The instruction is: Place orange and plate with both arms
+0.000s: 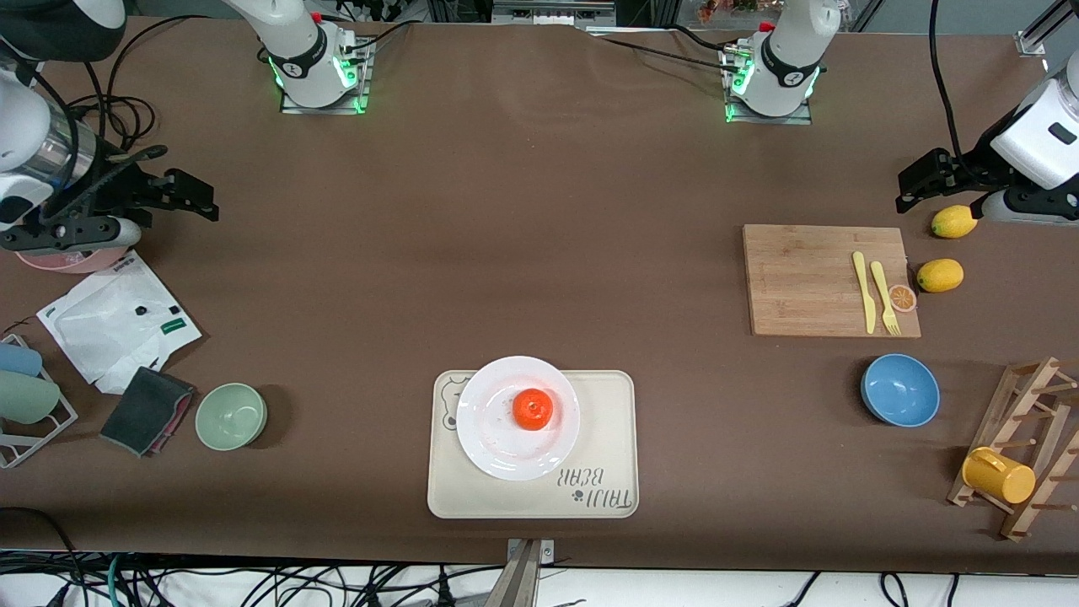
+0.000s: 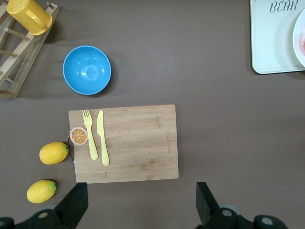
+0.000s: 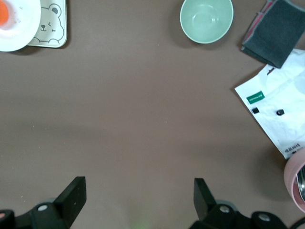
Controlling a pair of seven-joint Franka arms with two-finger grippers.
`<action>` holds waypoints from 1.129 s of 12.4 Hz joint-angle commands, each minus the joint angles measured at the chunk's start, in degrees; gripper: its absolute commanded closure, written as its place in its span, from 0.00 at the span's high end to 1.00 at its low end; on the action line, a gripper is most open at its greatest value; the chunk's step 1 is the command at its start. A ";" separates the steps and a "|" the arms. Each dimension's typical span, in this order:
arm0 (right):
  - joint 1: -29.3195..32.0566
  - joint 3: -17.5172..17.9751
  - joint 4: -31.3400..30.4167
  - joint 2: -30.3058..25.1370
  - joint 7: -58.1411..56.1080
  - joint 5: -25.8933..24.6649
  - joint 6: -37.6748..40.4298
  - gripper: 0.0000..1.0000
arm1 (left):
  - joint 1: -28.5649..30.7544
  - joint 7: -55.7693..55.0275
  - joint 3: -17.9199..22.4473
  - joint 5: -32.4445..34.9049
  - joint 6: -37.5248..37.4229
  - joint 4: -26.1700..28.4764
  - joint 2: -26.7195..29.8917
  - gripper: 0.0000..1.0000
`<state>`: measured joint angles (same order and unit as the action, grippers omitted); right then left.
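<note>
The orange sits on the white plate, which rests on the cream bear-printed tray near the table's front edge. An edge of the plate also shows in the left wrist view, and in the right wrist view with a bit of the orange. My left gripper is open and empty, up over the table beside the cutting board at the left arm's end; its fingers frame bare table. My right gripper is open and empty over the right arm's end.
A wooden cutting board holds a yellow knife, fork and an orange-slice disc. Two lemons lie beside it. A blue bowl, a wooden rack with a yellow cup, a green bowl, a grey cloth and a white bag stand around.
</note>
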<state>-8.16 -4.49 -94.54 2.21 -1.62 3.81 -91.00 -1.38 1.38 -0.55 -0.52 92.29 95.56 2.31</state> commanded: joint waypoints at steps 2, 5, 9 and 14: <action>0.60 0.45 2.61 0.52 0.21 0.06 2.23 1.00 | 0.15 -0.15 -0.16 -0.71 -1.15 -1.78 -0.64 1.00; 0.34 0.54 2.61 0.25 -0.05 -0.65 2.23 1.00 | 0.23 -0.15 -0.07 -0.71 -1.15 -1.78 -0.64 1.00; 0.16 0.71 3.75 0.25 0.12 -2.30 3.46 1.00 | 0.23 -0.06 -0.07 -0.62 -1.24 -1.78 -0.64 1.00; -0.02 0.54 4.72 0.08 -0.14 -3.11 3.73 1.00 | 0.23 -0.24 -0.07 -0.62 -1.33 -1.78 -0.55 1.00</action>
<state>-8.23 -4.13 -91.41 2.19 -1.62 1.60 -88.79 -1.38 1.38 -0.57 -0.52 92.26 95.56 2.31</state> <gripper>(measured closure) 0.000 0.000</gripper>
